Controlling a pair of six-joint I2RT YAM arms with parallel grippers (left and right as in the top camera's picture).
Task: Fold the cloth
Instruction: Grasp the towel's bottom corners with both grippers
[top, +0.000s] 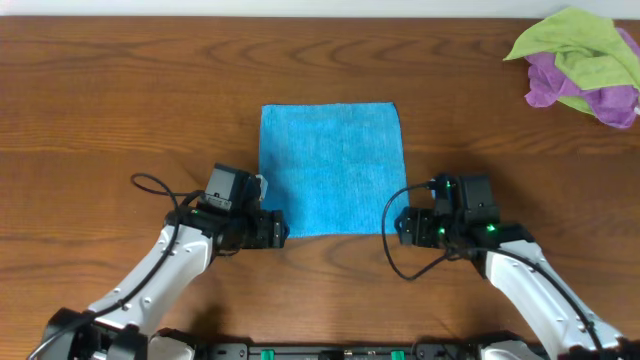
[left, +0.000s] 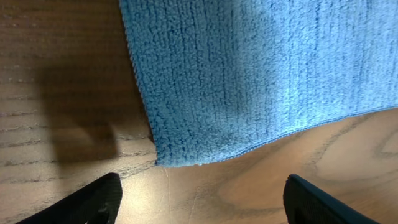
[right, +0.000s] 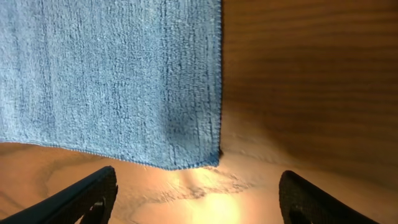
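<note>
On the middle of the table, the cloth lies spread flat, with no fold to be seen.
Judging by this, the whole folding is left to do. Its two near corners lie just ahead of the left gripper and the right gripper, both spread wide and holding nothing. The lime-green cloth and purple cloth lie bunched together.

Three cloths (one blue), two arms
</note>
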